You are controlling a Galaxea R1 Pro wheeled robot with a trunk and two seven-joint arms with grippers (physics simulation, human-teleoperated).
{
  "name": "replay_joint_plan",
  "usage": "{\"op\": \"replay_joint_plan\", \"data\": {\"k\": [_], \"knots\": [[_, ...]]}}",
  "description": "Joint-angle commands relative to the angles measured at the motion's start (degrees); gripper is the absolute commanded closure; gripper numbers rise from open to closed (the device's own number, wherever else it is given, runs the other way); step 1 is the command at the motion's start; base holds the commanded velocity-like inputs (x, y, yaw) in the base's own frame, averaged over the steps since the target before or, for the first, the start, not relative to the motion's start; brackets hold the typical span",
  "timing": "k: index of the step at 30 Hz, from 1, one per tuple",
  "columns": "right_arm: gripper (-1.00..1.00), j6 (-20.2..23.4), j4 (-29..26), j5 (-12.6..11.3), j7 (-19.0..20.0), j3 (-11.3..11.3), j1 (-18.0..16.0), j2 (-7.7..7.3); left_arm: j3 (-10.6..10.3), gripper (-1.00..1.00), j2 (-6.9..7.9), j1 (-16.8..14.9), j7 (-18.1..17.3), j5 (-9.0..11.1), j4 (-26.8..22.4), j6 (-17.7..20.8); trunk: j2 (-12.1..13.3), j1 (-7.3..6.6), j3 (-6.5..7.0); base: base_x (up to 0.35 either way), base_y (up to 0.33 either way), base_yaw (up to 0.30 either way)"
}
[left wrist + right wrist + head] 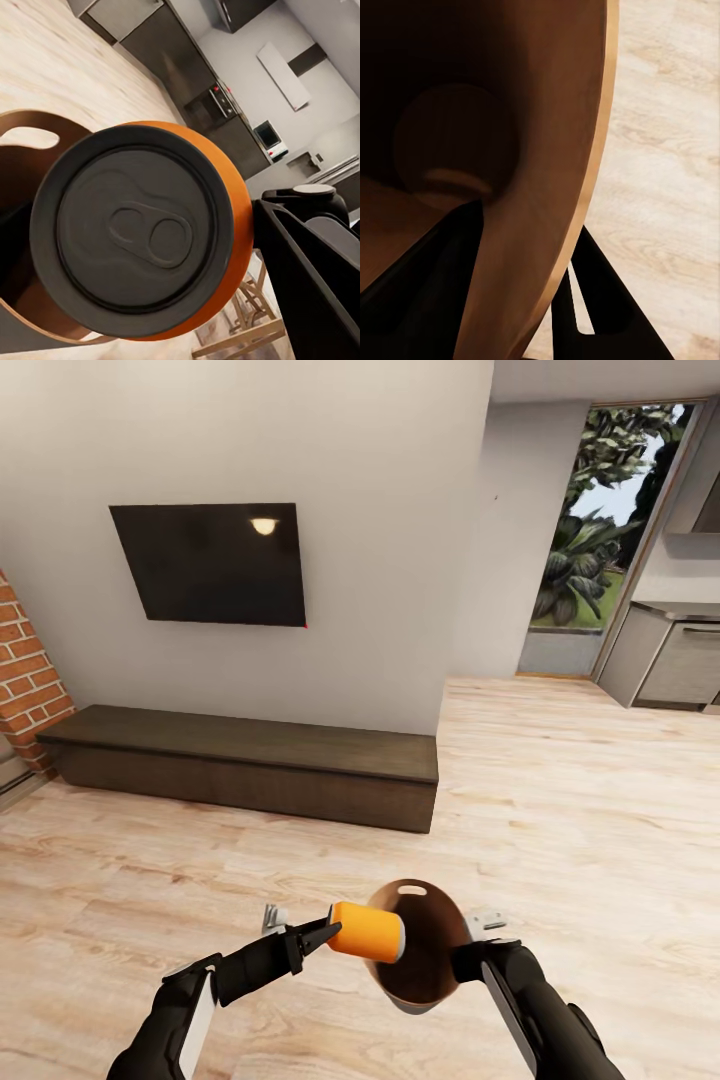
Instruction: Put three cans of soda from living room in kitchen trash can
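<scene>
Low ahead, left claw (322, 937) clamped on orange can (368, 932), right claw (462, 958) gripping bin (432, 970) rim.

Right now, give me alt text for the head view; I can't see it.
The left end effector holds an orange soda can sideways at the mouth of the trash can gripped by the right end effector, above pale wood floor; a wall TV hangs ahead.

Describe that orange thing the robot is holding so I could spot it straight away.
Start at the black TV on the wall and come straight down to the robot's two arms. Its left gripper holds a small orange drink can sideways over the brown-lined bin, the one bright orange thing there.
</scene>
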Motion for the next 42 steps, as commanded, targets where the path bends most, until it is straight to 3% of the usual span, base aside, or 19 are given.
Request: {"op": "replay_joint_plan", "data": {"k": [1, 4, 8, 13, 16, 30, 38, 42], "knots": [[1.00, -0.02, -0.03, -0.48, 0.00, 0.02, -0.03, 0.12, 0.00, 1.00, 0.00, 0.00, 0.00, -0.04, 0.03, -0.07, 0.00, 0.00, 0.01, 0.000, 0.000, 0.000], [1.00, -0.02, -0.03, -0.45, 0.00, 0.02, -0.03, 0.57, 0.02, 1.00, 0.00, 0.00, 1.81, -0.05, 0.05, -0.07, 0.00, 0.00, 0.01, 0.000, 0.000, 0.000], [1.00, -0.02, -0.03, -0.43, -0.26, 0.02, -0.03, 0.82, 0.06, 1.00, -0.52, 0.00, 9.16, 0.07, 0.05, -0.19, 0.00, 0.00, 0.01, 0.000, 0.000, 0.000], [1.00, -0.02, -0.05, -0.47, -2.34, 0.06, -0.03, 0.99, 0.05, 1.00, -1.36, 0.00, 13.80, 0.12, 0.11, -0.30, 0.00, 0.00, 0.01, 0.000, 0.000, 0.000], [1.00, -0.02, -0.06, -0.48, -3.09, 0.09, -0.03, 1.38, -0.28, 1.00, -1.64, 0.00, 14.69, 0.13, 0.13, -0.34, 0.00, 0.00, 0.01, 0.000, 0.000, 0.000], [1.00, 0.06, -0.12, -0.49, -4.01, 0.11, -0.03, 2.05, -5.93, 1.00, -2.29, 0.00, 21.04, 0.13, 0.15, -0.42, 0.00, 0.00, 0.01, 0.000, 0.000, 0.000], [1.00, 0.07, -0.12, -0.49, -4.09, 0.11, -0.03, 2.68, -6.83, 1.00, -2.44, 0.00, 22.29, 0.08, 0.15, -0.43, 0.00, 0.00, 0.01, 0.000, 0.000, 0.000], [1.00, 0.07, -0.12, -0.47, -4.12, 0.15, -0.03, 3.22, -7.23, 1.00, -2.44, 0.00, 26.01, 0.11, 0.15, -0.44, 0.00, 0.00, 0.01, 0.000, 0.000, 0.000]]}}
